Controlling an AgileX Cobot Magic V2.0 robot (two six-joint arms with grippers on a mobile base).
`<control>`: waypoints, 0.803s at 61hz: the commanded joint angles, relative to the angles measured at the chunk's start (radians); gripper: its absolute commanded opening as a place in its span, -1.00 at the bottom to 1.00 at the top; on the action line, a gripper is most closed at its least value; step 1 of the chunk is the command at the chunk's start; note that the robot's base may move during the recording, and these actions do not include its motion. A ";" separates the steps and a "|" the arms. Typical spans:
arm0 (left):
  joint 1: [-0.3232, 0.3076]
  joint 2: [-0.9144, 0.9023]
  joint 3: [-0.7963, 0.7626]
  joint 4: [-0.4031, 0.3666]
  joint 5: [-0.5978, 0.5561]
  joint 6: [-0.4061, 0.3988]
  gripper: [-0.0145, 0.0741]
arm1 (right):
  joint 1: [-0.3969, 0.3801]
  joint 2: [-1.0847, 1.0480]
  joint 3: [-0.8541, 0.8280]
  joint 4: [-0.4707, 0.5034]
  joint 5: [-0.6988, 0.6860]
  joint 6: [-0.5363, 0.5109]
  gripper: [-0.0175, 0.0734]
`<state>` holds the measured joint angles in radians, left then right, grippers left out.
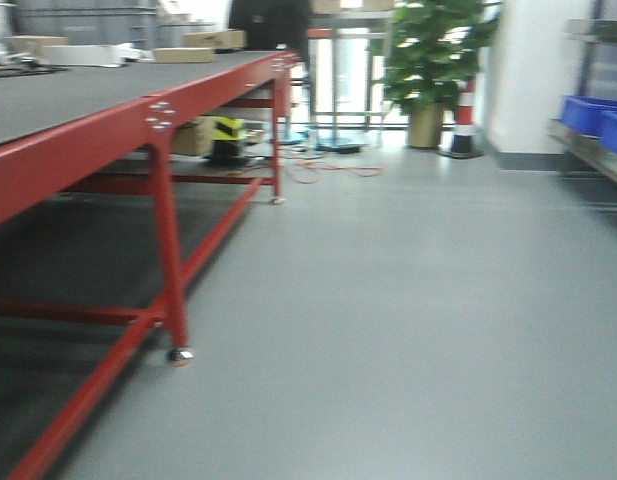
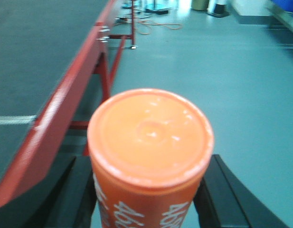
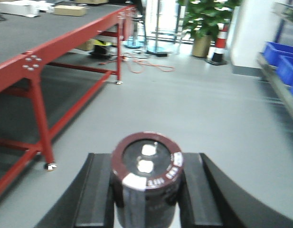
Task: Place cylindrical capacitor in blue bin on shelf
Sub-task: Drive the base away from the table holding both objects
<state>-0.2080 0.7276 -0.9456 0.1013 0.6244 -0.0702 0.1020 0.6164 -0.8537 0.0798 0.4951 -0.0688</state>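
Print on orange cylinder [image 2: 150, 137] and cylindrical capacitor [image 3: 146, 164] unreadable

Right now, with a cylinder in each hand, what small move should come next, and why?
Probably turn the base slightly right and roll forward. The right hand is shut on the dark maroon-rimmed cylindrical capacitor, the left hand on an orange cylinder, and the blue bins on the steel shelf stand far off at right.

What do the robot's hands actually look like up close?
The left gripper and right gripper are both plain black. Each has two broad, flat fingers with outward-curving outer edges. No cables or markings show on them, and the arms themselves are out of view.
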 commanded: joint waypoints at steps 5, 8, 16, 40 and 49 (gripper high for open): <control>-0.007 -0.003 -0.001 -0.002 -0.023 0.000 -0.92 | 0.000 -0.003 -0.002 -0.002 -0.030 0.000 -0.77; -0.007 -0.003 -0.001 -0.002 -0.023 0.000 -0.92 | 0.000 -0.003 -0.002 -0.002 -0.030 0.000 -0.77; -0.007 -0.003 -0.001 -0.002 -0.023 0.000 -0.92 | 0.000 -0.003 -0.002 -0.002 -0.030 0.000 -0.77; -0.007 -0.003 -0.001 -0.002 -0.023 0.000 -0.92 | 0.000 -0.003 -0.002 -0.002 -0.030 0.000 -0.77; -0.007 -0.003 -0.001 -0.002 -0.023 0.000 -0.92 | 0.000 -0.003 -0.002 -0.002 -0.030 0.000 -0.77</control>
<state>-0.2080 0.7276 -0.9456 0.1013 0.6244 -0.0702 0.1020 0.6164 -0.8537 0.0798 0.4951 -0.0688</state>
